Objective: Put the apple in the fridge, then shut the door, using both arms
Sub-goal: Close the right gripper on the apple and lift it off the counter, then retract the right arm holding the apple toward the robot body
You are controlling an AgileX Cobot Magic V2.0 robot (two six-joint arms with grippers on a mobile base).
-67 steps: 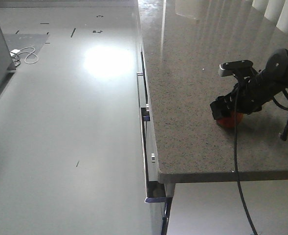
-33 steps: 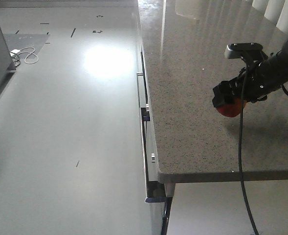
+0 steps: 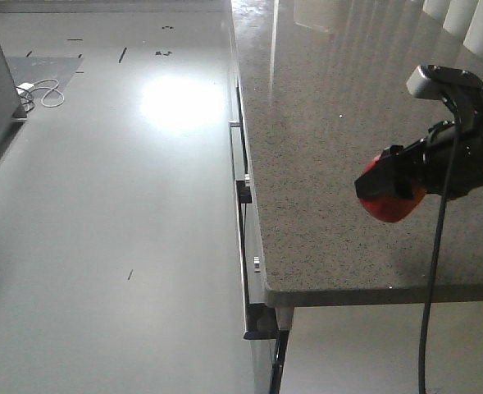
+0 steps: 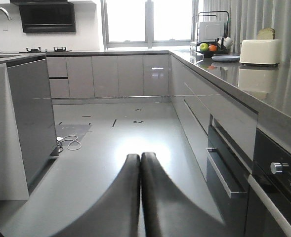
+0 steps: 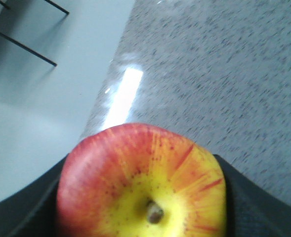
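1 apple (image 3: 394,208) clasped in the right gripper (image 3: 380,185), held above the countertop (image 3: 323,123) — left gripper (image 4: 140,159) pressed closed.

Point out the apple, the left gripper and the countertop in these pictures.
apple (image 5: 145,192): right wrist view, yellow skin just above the stem.
left gripper (image 4: 140,160): left wrist view, seam between its shut fingertips.
countertop (image 3: 323,123): front-facing view, bare speckled surface.

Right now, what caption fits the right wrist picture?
The right tool holds the red-and-yellow apple over the speckled counter.
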